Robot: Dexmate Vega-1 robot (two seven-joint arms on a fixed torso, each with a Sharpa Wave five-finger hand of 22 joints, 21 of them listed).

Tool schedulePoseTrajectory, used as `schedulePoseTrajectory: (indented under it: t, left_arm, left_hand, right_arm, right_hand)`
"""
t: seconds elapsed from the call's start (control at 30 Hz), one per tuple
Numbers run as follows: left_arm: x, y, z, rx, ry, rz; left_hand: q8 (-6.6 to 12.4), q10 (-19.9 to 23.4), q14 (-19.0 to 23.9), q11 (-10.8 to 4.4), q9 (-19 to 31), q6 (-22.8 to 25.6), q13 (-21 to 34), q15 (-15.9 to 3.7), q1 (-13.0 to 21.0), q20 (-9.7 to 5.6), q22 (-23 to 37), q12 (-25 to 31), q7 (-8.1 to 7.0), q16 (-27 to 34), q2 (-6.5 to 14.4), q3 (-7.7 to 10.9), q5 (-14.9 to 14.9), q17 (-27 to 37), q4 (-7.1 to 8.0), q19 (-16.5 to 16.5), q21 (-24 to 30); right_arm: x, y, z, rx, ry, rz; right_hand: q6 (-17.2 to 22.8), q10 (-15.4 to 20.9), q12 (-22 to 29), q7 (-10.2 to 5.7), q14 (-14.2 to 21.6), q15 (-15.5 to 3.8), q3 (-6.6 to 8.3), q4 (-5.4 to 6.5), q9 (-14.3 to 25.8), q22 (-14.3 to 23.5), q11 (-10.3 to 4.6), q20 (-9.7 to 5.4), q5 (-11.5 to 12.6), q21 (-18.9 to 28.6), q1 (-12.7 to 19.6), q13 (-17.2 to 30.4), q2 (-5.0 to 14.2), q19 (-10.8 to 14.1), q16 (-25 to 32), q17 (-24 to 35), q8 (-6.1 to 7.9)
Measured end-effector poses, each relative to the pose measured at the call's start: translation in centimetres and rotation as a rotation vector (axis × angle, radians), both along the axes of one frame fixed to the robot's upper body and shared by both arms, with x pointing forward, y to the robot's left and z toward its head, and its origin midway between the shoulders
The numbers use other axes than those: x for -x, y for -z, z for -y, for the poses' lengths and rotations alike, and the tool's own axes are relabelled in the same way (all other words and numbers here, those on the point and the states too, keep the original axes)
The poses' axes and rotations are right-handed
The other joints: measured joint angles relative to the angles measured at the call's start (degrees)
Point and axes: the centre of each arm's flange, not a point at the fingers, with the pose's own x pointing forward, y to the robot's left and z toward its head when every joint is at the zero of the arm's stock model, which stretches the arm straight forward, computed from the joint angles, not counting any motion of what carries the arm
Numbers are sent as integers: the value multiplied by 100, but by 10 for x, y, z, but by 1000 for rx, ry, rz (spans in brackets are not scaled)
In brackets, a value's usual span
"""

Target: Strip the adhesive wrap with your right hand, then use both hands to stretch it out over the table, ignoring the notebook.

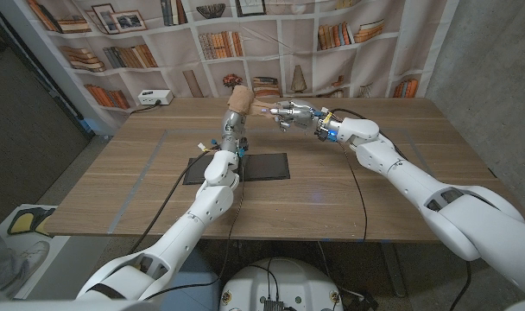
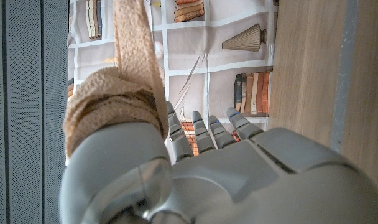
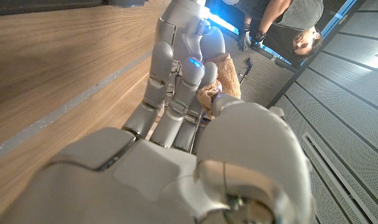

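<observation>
My left hand (image 1: pixel 230 131) is raised above the middle of the table and holds a tan roll of adhesive wrap (image 1: pixel 239 98) upright. In the left wrist view the roll (image 2: pixel 108 106) sits against the thumb side of the left hand (image 2: pixel 239 168), and a loose strip (image 2: pixel 136 37) runs away from it. My right hand (image 1: pixel 294 114) is just right of the roll and pinches the strip's free end (image 1: pixel 264 110). The right wrist view shows tan wrap (image 3: pixel 221 68) between the fingers of the right hand (image 3: pixel 189 124). The pulled-out strip is short.
A black notebook (image 1: pixel 238 167) lies flat on the table below the left hand. A white box (image 1: pixel 154 98) sits at the back left edge. A bookshelf backdrop hangs behind the table. A person (image 3: pixel 288 25) stands to the left of the table.
</observation>
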Motion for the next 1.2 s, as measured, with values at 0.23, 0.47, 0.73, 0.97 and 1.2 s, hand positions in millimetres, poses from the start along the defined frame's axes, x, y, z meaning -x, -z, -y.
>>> schedulePoseTrajectory:
  t: [0.23, 0.47, 0.73, 0.97, 1.2]
  left_arm:
    - [2, 1, -5, 23, -22, 0]
    - [3, 2, -9, 40, -37, -1]
    - [3, 2, -11, 50, -48, -1]
    - [3, 1, -13, 57, -60, -2]
    - [3, 1, -14, 64, -69, -5]
  left_hand:
    - [0, 108, 70, -16, -14, 61, -1, -39, -5, -50, 0, 21, 1, 22, 3, -46, 0, 0, 46, 50, -21]
    - [0, 129, 109, -38, -41, 123, -28, -77, -117, -81, 0, 21, 1, 22, -110, -142, 0, 0, 118, 81, -65]
    - [0, 148, 127, -57, -66, 144, -78, -96, -271, -122, 0, 21, 22, 22, -370, -389, 0, 0, 180, 121, -131]
    - [-67, 136, 124, 17, -94, 91, -108, -52, -368, -59, 0, -7, 75, -6, -467, -545, -1, 0, 243, 120, -193]
    - [-91, 150, 150, 31, -93, 60, -108, -28, -429, -29, -1, -7, 105, -6, -528, -640, 43, 0, 289, 150, -233]
  right_arm:
    - [0, -2, 9, -14, 21, 4]
    - [-1, -4, 14, -32, 35, 4]
    - [-1, -4, 22, -57, 52, 3]
    - [-1, -5, 30, -82, 72, 7]
    - [-1, -6, 37, -101, 88, 15]
  right_hand:
    - [0, 0, 0, 0, 0, 0, 16, 16, 1, -27, 1, 0, 0, 46, 0, 3, 0, 0, 34, 0, -1]
    - [34, 30, 0, 7, 0, 0, 39, -8, 30, -54, -29, 0, 0, 103, 0, 3, 0, 0, 67, 0, -1]
    - [74, 61, 0, 29, 0, 0, 87, -8, 104, -107, 0, -12, 0, 188, 0, -15, 0, -76, 121, 0, -5]
    - [105, 92, 30, 60, 0, 0, 128, -49, 176, -117, 31, -12, 0, 294, 0, 32, 0, -75, 183, 0, 25]
    - [135, 91, 72, 91, 0, 0, 151, -73, 237, -154, 31, 19, 0, 360, 0, 83, 0, -106, 208, 1, 46]
